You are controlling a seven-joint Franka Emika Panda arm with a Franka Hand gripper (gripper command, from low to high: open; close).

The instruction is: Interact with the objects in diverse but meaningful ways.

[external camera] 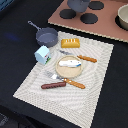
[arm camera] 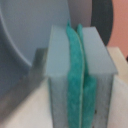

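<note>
Dark tabletop [external camera: 15,30] carried a pale woven placemat [external camera: 95,95]. On it a silver fish [external camera: 71,63] lay upon a round tan plate [external camera: 60,69], with a ridged yellow-orange bread loaf [external camera: 70,43] beyond and a red-brown sausage [external camera: 53,85] nearer. At the mat's far-left corner stood a pale blue house-shaped carton [external camera: 42,54], just beside a grey long-handled pan [external camera: 46,36]. Whether the gripper [arm camera: 76,75] was parted or closed, I could not tell.
</note>
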